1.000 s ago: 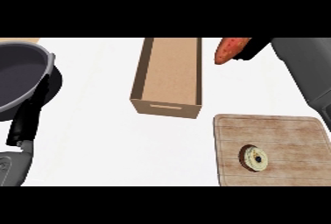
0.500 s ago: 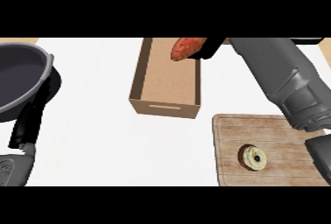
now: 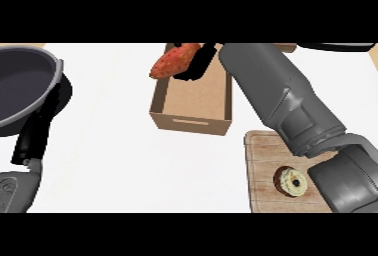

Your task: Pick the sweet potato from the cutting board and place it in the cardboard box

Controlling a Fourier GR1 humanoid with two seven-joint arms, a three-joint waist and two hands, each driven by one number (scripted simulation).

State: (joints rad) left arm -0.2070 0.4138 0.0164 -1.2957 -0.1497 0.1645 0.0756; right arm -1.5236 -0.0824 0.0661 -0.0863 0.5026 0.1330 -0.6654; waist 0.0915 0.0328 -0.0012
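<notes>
Head view: nearest, cutting board [image 3: 266, 150] bearing only a round item [image 3: 291, 181]. Beyond, open cardboard box [image 3: 193, 122]. Farthest, right hand [image 3: 201, 64] curled round sweet potato [image 3: 174, 60], held over the box's far-left rim. Pick done; lowering and release to come.

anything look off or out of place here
Nothing spilled or damaged. One oddity: the sweet potato, held in the right hand, appears to hang over the far left wall of the cardboard box rather than squarely over its opening.
</notes>
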